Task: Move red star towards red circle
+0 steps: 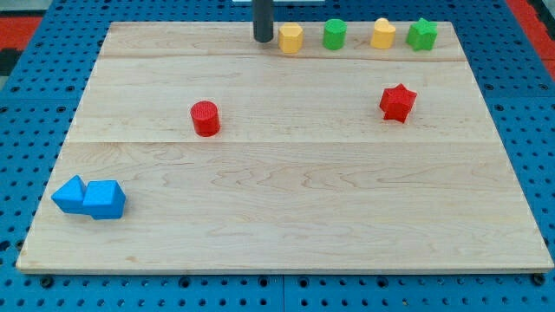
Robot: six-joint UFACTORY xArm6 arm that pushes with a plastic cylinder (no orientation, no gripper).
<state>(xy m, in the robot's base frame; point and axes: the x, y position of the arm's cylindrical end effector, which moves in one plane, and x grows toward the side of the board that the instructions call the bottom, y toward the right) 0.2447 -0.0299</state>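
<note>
Nearest to the camera, down in the near-left corner of the wooden board (286, 217), two blue blocks sit touching each other: a blue wedge-ish block (69, 195) on the left and a blue cube (105, 199) right beside it.

Further back, about mid-board, the red circle (205, 118) sits left of centre. The red star (398, 102) is well apart from it, over on the right side and a touch farther back.

Along the far edge there's a row of four: a yellow block (291, 38), a green cylinder (335, 34), another yellow block (383, 33), then a green star-like block (422, 34) at the right end.

My tip (263, 39) is at the far edge too, just left of the first yellow block, very close but I can't tell if it's touching. It's nowhere near the red star. No gripper here, just a plain rod, so nothing is held.
</note>
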